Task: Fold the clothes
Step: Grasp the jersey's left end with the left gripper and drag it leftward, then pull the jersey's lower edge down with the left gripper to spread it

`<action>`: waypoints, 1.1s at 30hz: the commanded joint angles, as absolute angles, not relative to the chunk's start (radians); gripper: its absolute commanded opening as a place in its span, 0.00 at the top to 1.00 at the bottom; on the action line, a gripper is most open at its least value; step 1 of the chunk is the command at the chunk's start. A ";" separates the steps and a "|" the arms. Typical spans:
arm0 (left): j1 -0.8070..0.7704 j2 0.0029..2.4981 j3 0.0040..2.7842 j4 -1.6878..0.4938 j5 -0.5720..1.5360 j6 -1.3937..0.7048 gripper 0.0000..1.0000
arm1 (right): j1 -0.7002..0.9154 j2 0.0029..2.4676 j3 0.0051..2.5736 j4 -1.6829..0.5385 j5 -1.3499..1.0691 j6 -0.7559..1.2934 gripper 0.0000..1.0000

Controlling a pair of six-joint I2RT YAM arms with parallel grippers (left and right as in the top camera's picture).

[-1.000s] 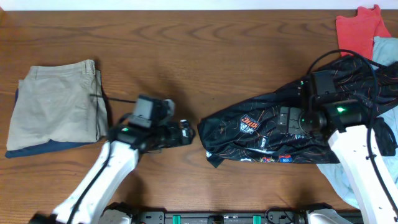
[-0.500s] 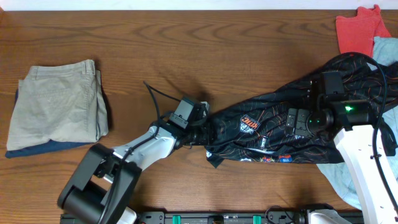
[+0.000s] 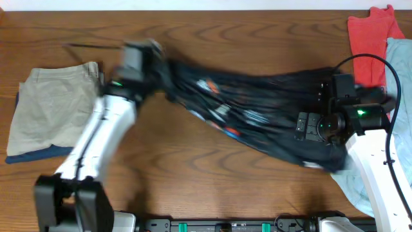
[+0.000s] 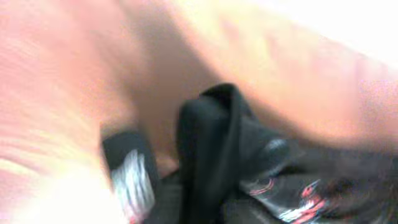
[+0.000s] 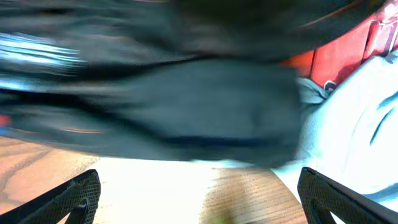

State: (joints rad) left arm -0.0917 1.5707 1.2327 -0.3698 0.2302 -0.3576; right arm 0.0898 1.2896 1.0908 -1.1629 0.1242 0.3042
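The clothes, a black shiny jersey with orange lines and small logos, is stretched in a blurred band across the table from upper left to lower right. My left gripper is at its upper-left end, shut on a bunched fold of the black fabric. My right gripper hovers open over the jersey's right end. In the right wrist view the gripper has its fingers wide apart with nothing between them, and the blurred dark jersey lies just ahead.
Folded beige trousers lie on a dark blue garment at the left, close to my left arm. A red T-shirt and a light-blue T-shirt lie at the right edge, the light-blue one partly under the jersey.
My left gripper reached the jersey's left edge, shut on it, and swept up and to the left, dragging the jersey out long. The right arm has barely moved.
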 commanded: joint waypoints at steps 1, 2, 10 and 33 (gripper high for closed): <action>0.017 1.553 1.290 -0.417 0.273 -0.335 0.01 | 0.083 1.287 1.093 -1.163 0.131 0.317 0.01; 0.032 1.553 1.289 -0.439 0.315 -0.335 0.02 | 0.083 1.287 1.093 -1.162 0.131 0.317 0.01; -0.031 1.581 1.256 -0.847 0.446 -0.338 0.02 | 0.083 1.287 1.093 -1.156 0.131 0.317 0.01; -0.619 1.688 0.855 -0.377 0.367 -0.839 0.01 | 0.083 1.287 1.093 -1.152 0.131 0.313 0.01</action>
